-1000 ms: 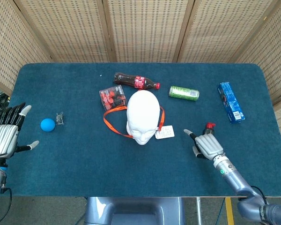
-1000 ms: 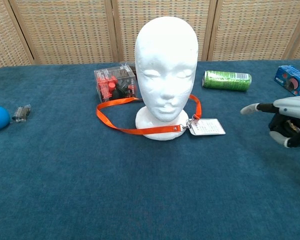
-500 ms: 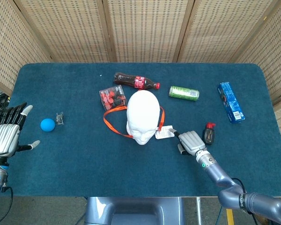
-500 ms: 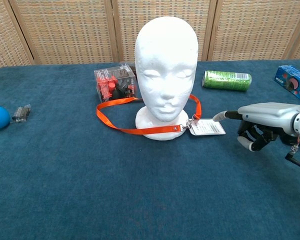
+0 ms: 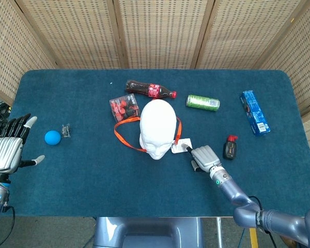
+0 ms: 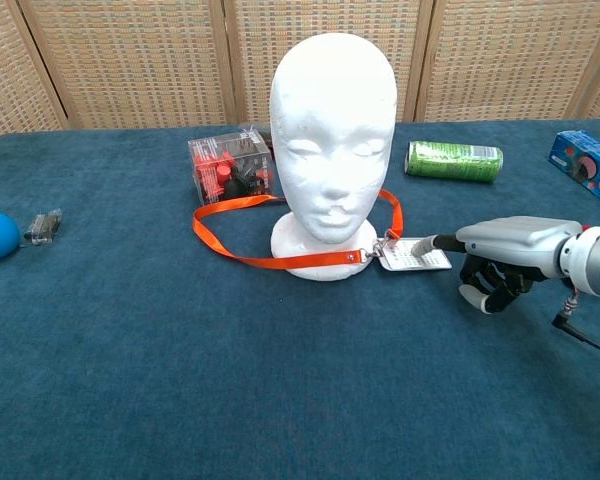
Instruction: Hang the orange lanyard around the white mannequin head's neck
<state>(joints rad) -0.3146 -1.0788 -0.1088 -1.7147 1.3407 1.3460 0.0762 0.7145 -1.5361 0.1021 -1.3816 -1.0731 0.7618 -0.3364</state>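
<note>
- The white mannequin head (image 6: 332, 150) stands upright near the middle of the blue table (image 5: 93, 170), with the face turned to the robot.
- The orange lanyard (image 6: 242, 255) lies on the table around the base of the head. It goes behind the neck and crosses the front of the base, and a loop of it sticks out on the left side in the chest view.
- The white badge card (image 6: 414, 255) of the lanyard lies flat just beside the base, on the side of the right hand.
- The right hand (image 6: 505, 255) is low over the table next to the card. One finger is stretched out and its tip is over the middle of the card; the other fingers are curled under the palm. It holds nothing.
- The left hand (image 5: 8, 150) is at the left edge of the table in the head view, with the fingers straight and apart, holding nothing.
- A blue ball (image 5: 52, 137) lies near the left hand.
- A clear box with red pieces (image 6: 230, 165), a cola bottle (image 5: 151, 90) and a green can (image 6: 454, 160) lie behind the head.
</note>
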